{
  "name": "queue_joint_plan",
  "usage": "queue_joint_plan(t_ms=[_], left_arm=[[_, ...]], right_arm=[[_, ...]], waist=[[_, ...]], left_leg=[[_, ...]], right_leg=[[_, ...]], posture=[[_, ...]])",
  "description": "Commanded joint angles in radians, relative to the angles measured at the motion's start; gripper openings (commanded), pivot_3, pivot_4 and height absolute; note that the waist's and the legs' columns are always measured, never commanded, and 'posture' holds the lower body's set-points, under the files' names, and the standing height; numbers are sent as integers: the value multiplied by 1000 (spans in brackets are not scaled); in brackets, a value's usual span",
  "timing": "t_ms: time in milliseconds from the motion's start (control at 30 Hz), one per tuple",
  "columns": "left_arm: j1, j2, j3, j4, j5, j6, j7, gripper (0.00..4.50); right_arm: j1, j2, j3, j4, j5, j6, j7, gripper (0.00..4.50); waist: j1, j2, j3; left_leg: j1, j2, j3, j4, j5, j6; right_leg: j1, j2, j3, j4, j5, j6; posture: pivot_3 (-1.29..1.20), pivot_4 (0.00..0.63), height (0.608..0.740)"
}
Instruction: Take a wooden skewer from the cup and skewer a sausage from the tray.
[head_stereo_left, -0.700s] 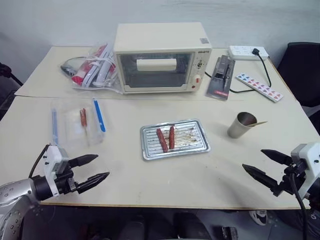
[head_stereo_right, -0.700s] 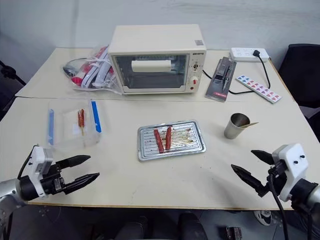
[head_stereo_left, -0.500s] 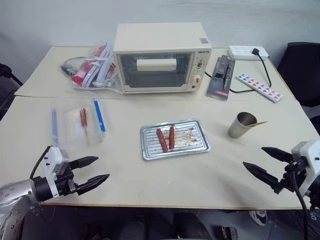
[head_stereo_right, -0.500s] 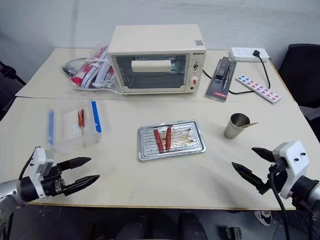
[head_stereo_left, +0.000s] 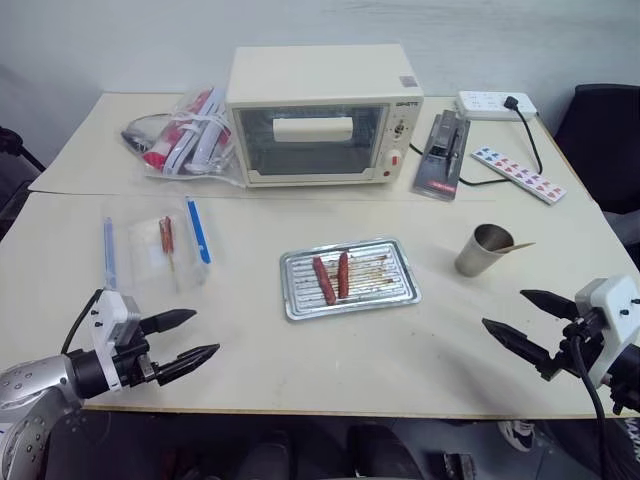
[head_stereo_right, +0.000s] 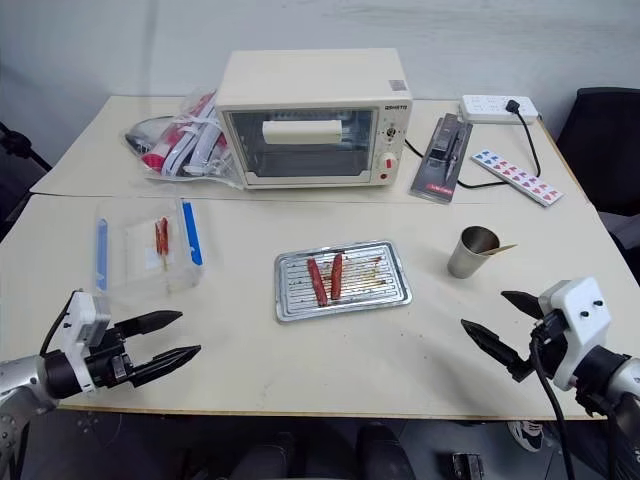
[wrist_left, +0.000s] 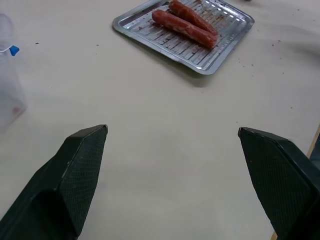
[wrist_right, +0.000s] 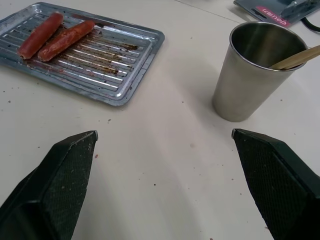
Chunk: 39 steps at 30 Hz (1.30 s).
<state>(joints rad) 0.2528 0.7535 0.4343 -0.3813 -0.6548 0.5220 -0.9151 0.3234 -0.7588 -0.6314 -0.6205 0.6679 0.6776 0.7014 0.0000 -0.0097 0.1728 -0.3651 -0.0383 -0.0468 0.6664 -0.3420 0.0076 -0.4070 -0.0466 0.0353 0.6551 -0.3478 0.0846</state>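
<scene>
The left gripper (head_stereo_left: 186, 337) hovers low over the near-left part of the table (head_stereo_left: 300, 350), its two black fingers spread wide and holding nothing; the tray (head_stereo_left: 400, 293) lies well ahead of it and off to its right. On the tray's ribbed floor two sausages lie side by side, and the shorter sausage (head_stereo_left: 343, 274), the one on the right, is the one to spear. The cup (head_stereo_left: 484, 250) stands to the right of the tray, ahead of the right gripper (head_stereo_left: 523, 321) and a little to its left, with the wooden skewer (wrist_right: 300, 56) leaning on its rim and its end poking out toward the right. The right gripper is likewise spread and empty, so it is probably best placed to fetch: approach the protruding end, pinch the thin stick squarely, and lift along its lean to avoid tipping the light cup.
</scene>
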Motion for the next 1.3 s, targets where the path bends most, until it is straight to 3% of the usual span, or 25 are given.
queue_joint_plan(t_ms=[33,233,400,600,733,1300], left_arm=[[-34,-4,-28,-25,-17,6,4,4425],[-136,15,-89,-52,-105,83,-33,4425],[-339,65,-173,-8,-211,185,-146,4425],[-663,39,-328,113,-210,238,-231,4425],[-799,1,-398,163,-199,248,-268,4425],[-899,-58,-458,201,-137,222,-290,4425]], right_arm=[[-24,34,3,-11,8,1,-57,4500],[-83,139,1,-39,50,34,-210,4500],[-186,233,-7,-42,85,63,-383,4500],[-255,258,67,-28,73,57,-448,4500],[-289,260,99,6,56,34,-457,4500],[-348,265,150,71,23,-11,-458,4500]], waist=[[0,0,0],[0,0,0],[-1,0,0],[-2,1,0],[-3,1,0],[-4,1,0]], left_leg=[[0,0,0,0,0,0],[0,0,0,0,1,-1],[-1,0,0,1,2,-3],[-2,-1,0,1,2,-4],[-3,-1,0,2,3,-3],[-5,0,0,4,3,-4]], right_leg=[[0,0,0,0,0,0],[0,0,0,1,0,0],[-2,0,0,3,0,0],[-4,0,0,4,0,0],[-5,1,0,5,0,0],[-5,2,0,6,0,0]], posture=[[0,150,740],[0,150,740],[0,150,740],[0,150,740],[0,150,740],[0,150,740]])
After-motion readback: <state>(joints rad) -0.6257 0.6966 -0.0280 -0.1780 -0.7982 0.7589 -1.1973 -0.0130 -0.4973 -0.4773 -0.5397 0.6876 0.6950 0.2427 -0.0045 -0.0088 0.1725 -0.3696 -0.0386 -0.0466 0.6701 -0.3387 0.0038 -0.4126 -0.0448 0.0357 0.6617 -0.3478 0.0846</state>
